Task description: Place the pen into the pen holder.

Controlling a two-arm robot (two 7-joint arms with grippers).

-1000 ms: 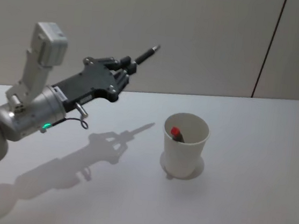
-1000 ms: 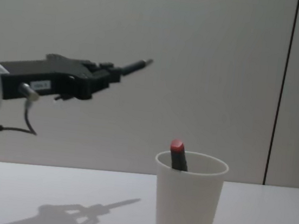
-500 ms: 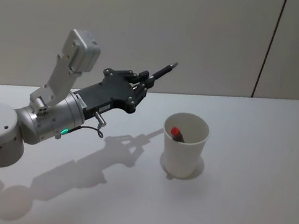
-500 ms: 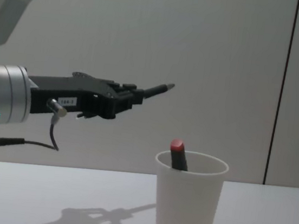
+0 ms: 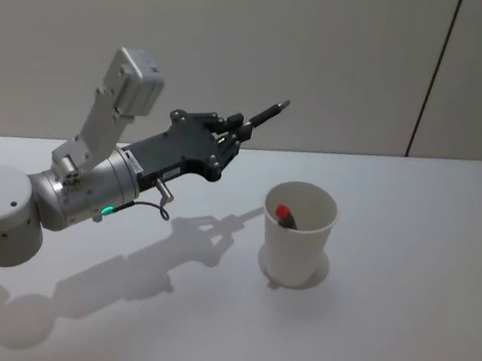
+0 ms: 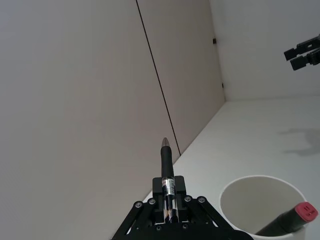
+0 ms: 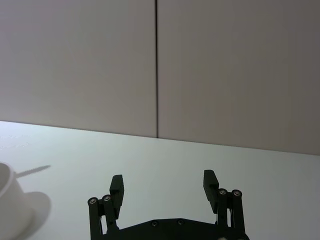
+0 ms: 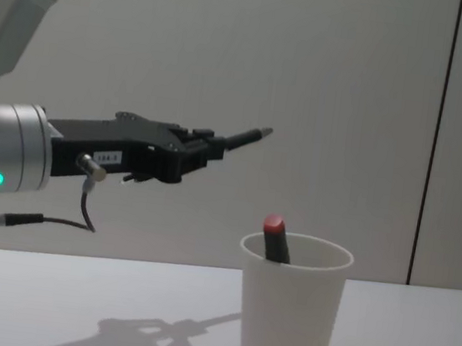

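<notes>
Chest view: left claw (image 8: 215,144) gripping pen (image 8: 248,136), barely advanced toward pen holder (image 8: 290,311).

White table (image 5: 404,277), pen holder (image 5: 297,239) upright

No text can be read with certainty in this scene. A small white sticker (image 8: 108,159) on the black body of the left claw (image 8: 214,142) carries dark characters too small to make out. A printed band (image 6: 169,189) on the barrel of the pen (image 6: 167,165), gripped in that claw, is likewise illegible.
</notes>
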